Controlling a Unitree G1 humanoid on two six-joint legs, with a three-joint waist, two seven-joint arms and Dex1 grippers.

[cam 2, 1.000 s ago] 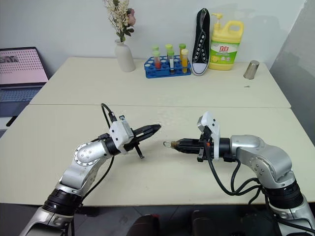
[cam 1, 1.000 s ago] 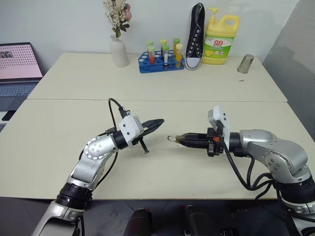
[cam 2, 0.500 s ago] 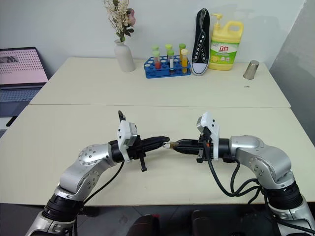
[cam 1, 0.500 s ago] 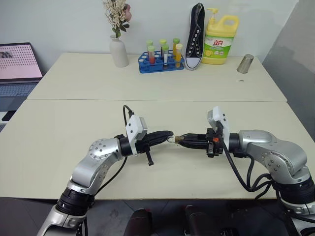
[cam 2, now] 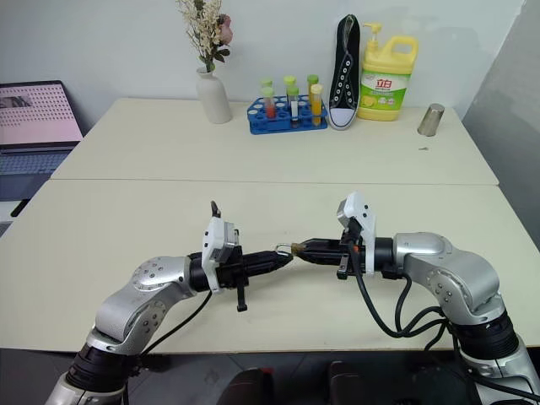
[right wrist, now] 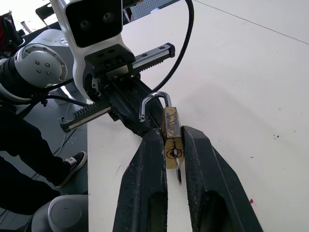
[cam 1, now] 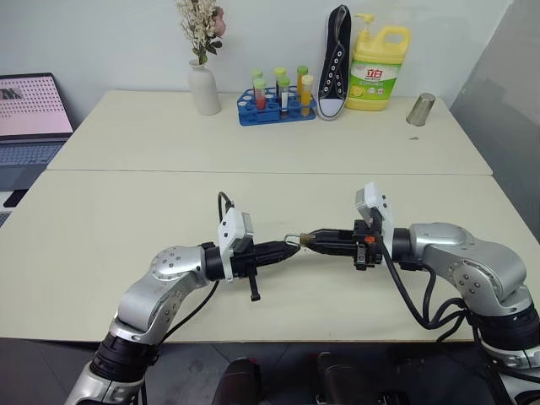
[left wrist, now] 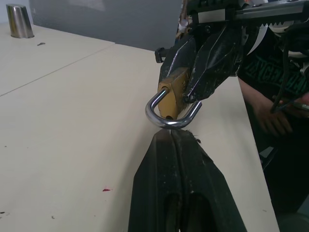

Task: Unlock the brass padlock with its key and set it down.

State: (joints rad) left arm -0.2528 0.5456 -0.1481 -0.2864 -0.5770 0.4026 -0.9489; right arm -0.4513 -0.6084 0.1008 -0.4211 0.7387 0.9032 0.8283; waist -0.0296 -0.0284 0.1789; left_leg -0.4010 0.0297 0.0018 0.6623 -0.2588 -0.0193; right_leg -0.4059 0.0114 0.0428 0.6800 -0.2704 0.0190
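Table point(cam 1: 126, 202): two cream tabletops butted together, seam running across in front of the arms. Back edge carries a yellow detergent bottle point(cam 1: 377, 63), a black sneaker point(cam 1: 336, 59) stood on end, a white vase point(cam 1: 203, 89) with dried flowers, a blue tube rack point(cam 1: 274, 105) and a metal cup point(cam 1: 420, 110). Laptop point(cam 1: 29, 118) off the far left side.

Both arms meet mid-table above the near tabletop, grippers pointing at each other roughly level.

Right gripper point(right wrist: 173, 145): fingers clamped on the body of the brass padlock point(right wrist: 172, 133), one finger on each flat side, shackle end pointing out at the other arm. Padlock is held in the air, not on the table.

Left gripper point(left wrist: 171, 137): fingers pressed together, no visible gap, tip right at the bend of the shackle point(left wrist: 171, 118). Cannot tell if the tip touches the shackle or sits just under it.

Shackle: in the right wrist view one leg looks free of the body, so it appears swung open.

Key point(right wrist: 178, 166): thin silvery sliver sticking out of the keyhole on the padlock's bottom face, between the right fingers.

In the left wrist view, a person in a dark printed shirt point(left wrist: 275, 72) sits beyond the table edge.
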